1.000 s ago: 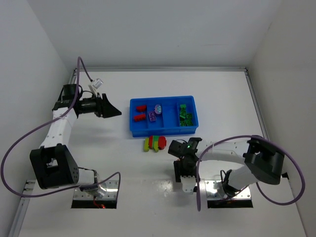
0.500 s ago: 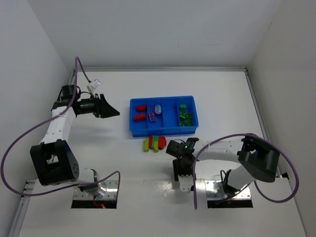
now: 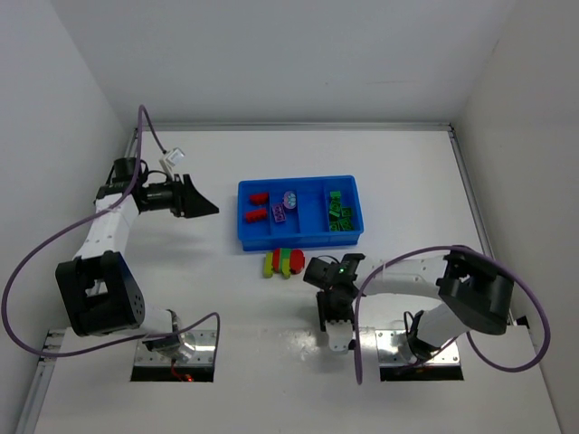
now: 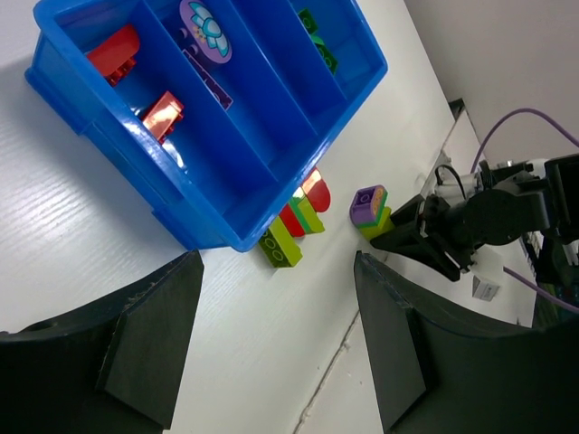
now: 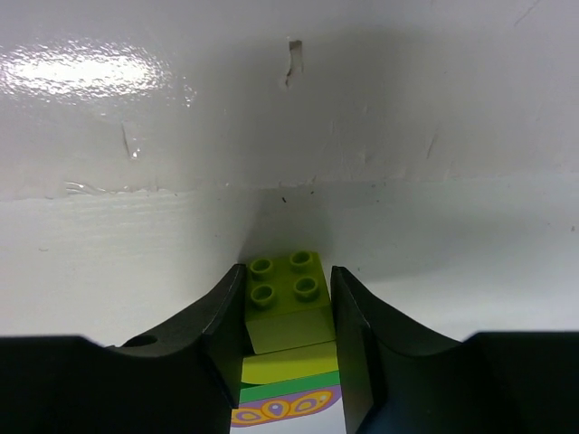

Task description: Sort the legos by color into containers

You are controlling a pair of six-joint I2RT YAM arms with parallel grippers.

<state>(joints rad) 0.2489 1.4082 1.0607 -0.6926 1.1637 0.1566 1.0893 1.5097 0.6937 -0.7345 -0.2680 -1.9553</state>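
Note:
The blue tray (image 3: 298, 237) has four compartments. Two red bricks (image 3: 257, 206) lie in the leftmost one, purple pieces (image 3: 286, 203) in the second, and green bricks (image 3: 338, 211) in the rightmost. A cluster of yellow-green, red and green bricks (image 3: 283, 262) lies on the table at the tray's front edge. My right gripper (image 5: 288, 280) is shut on a small yellow-green and purple cluster (image 5: 285, 307) just right of that cluster. The left wrist view also shows this small cluster (image 4: 369, 208). In the top view my right gripper (image 3: 319, 271) hides it. My left gripper (image 3: 210, 207) is open and empty, left of the tray.
The third tray compartment (image 3: 309, 210) holds nothing. White walls close the table at the left, back and right. Purple cables loop from both arms. The two arm bases stand at the near edge.
My right gripper has shifted slightly left, toward the loose cluster. My left arm has barely moved.

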